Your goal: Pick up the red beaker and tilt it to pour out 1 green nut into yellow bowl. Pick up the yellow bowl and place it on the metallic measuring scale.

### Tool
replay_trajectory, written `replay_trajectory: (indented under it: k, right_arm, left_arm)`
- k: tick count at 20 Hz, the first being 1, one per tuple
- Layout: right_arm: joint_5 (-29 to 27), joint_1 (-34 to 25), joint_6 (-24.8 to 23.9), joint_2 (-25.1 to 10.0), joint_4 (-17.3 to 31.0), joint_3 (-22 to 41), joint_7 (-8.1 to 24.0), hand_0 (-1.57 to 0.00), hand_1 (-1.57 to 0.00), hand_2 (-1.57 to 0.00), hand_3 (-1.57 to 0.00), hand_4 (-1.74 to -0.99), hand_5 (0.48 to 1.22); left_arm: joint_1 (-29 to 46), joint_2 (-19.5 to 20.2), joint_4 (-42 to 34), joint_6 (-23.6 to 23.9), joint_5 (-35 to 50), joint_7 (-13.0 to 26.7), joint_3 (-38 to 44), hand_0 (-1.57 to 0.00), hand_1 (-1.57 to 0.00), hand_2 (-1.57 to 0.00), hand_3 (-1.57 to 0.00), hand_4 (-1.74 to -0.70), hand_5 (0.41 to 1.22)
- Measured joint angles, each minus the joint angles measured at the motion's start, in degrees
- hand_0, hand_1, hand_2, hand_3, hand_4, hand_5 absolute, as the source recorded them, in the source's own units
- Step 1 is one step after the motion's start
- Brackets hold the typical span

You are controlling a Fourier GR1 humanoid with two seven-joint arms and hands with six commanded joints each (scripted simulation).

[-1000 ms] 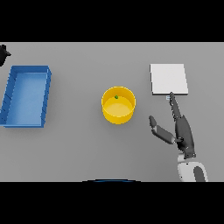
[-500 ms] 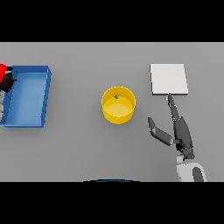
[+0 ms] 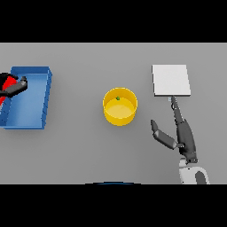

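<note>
Our left hand (image 3: 15,86) grips the red beaker (image 3: 6,83) over the blue tray (image 3: 44,95); a green nut (image 3: 118,98) sits in the yellow bowl (image 3: 119,107), so our right hand (image 3: 181,135) waits spread open beside it.

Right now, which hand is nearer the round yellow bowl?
Right. The right hand lies open on the table just right of the round yellow bowl, slightly nearer the robot. The left hand is far left, holding the red beaker over the blue bin.

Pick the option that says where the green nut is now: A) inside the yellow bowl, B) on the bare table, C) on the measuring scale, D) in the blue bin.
A: the green nut lies inside the yellow bowl, near its far wall.
</note>
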Motion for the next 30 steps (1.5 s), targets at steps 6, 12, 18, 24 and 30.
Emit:
replay_trajectory:
  k: [6, 12, 18, 24, 30]
  right_arm:
    - [0.23, 0.28, 0.26, 0.45, -1.19, 0.69, 1.62, 0.0, 0.0, 0.0, 0.0, -1.193, 0.66]
    - [4.07, -1.3, 0.6, -1.19, -0.74, 2.35, 2.38, 0.0, 0.0, 0.0, 0.0, -1.162, 0.694]
    - [8.66, -10.9, 8.52, -8.6, 1.07, 5.44, 5.92, 0.0, 0.0, 0.0, 0.0, -1.268, 0.691]
    - [21.1, -21.79, 14.46, -16.39, 4.52, 12.75, 6.64, 0.0, 0.0, 0.0, 0.0, -1.276, 0.666]
    - [24.37, -30.77, 21.04, -17.73, 10.29, 17.78, 4.35, 0.0, 0.0, 0.0, 0.0, -1.274, 0.662]
  left_arm:
    - [0.05, -0.35, 0.04, -0.47, 1.35, -1.07, 0.74, -0.12, -0.1, -0.1, -0.1, -0.79, 0.674]
    - [-0.75, -1.11, 1.81, 0.89, 1.44, -5.35, 2.31, -0.03, -0.03, -0.03, -0.02, -0.78, 0.679]
    - [-0.98, -2.13, 1.7, 1.26, 1.73, -5.03, 2.01, -0.01, -0.01, -0.01, -0.01, -0.79, 0.709]
    - [-1.29, -2.15, 1.52, 1.25, 1.57, -4.81, 1.75, 0.0, 0.0, 0.0, 0.0, -0.79, 0.716]
    - [-1.21, -2.04, 1.47, 0.9, 1.63, -4.62, 1.49, 0.0, 0.0, 0.0, 0.0, -0.8, 0.721]
